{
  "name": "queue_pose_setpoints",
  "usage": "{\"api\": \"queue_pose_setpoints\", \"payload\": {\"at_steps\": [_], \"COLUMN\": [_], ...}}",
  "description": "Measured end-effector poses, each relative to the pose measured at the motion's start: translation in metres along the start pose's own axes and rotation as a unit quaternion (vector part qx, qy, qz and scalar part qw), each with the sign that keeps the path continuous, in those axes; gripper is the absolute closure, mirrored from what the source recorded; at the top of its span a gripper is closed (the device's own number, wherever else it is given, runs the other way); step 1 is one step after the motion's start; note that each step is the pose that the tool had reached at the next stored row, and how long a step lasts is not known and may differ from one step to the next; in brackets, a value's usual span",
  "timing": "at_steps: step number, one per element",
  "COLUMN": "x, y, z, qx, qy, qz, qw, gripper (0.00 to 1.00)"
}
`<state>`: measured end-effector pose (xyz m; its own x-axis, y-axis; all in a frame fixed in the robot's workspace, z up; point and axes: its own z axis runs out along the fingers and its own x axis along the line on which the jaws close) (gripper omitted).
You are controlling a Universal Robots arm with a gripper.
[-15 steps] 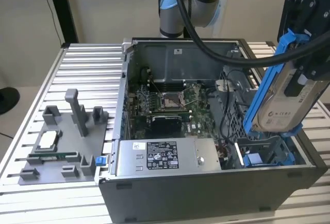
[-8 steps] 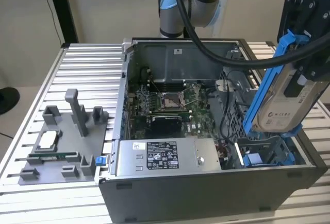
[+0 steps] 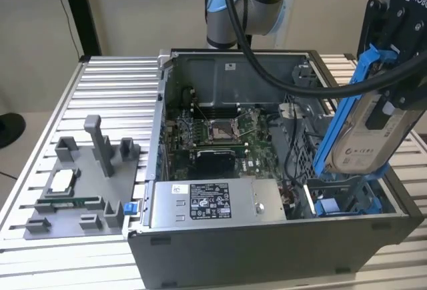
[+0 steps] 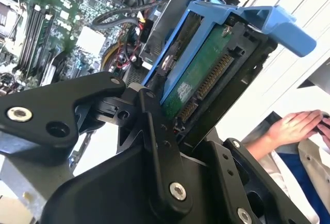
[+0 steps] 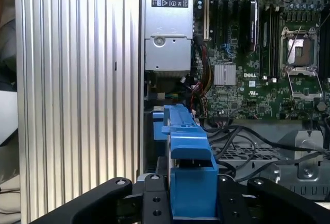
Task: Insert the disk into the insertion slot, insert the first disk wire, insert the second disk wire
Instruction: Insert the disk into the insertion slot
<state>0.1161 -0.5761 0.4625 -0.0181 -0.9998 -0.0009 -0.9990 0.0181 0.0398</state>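
Observation:
In the exterior view my gripper (image 3: 388, 103) is shut on the disk (image 3: 363, 140), a silver drive in a bright blue carrier. It hangs tilted above the open computer case's right end. Just below it sits the insertion slot (image 3: 347, 203), a dark bay with blue rails; the disk's lower edge is close over it. The second wrist view shows the disk's green circuit side (image 4: 198, 80) and connectors between my black fingers (image 4: 154, 126). In the first wrist view the blue carrier (image 5: 188, 172) sits between the jaws, with loose black cables (image 5: 247, 136) lying beside the bay.
The case (image 3: 267, 250) holds a motherboard (image 3: 220, 137) and a grey labelled power-supply box (image 3: 213, 203) along its front. A grey fixture plate (image 3: 80, 183) with small parts lies at the exterior view's left. A person's hand (image 4: 294, 126) rests beyond the table.

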Motion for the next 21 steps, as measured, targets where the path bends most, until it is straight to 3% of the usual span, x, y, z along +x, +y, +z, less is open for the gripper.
{"api": "queue_pose_setpoints", "payload": {"at_steps": [21], "x": [0.0], "y": [-0.0007], "z": [0.0078], "qx": [0.0], "qy": [-0.0001], "qz": [0.0], "qw": [1.0], "gripper": [1.0]}}
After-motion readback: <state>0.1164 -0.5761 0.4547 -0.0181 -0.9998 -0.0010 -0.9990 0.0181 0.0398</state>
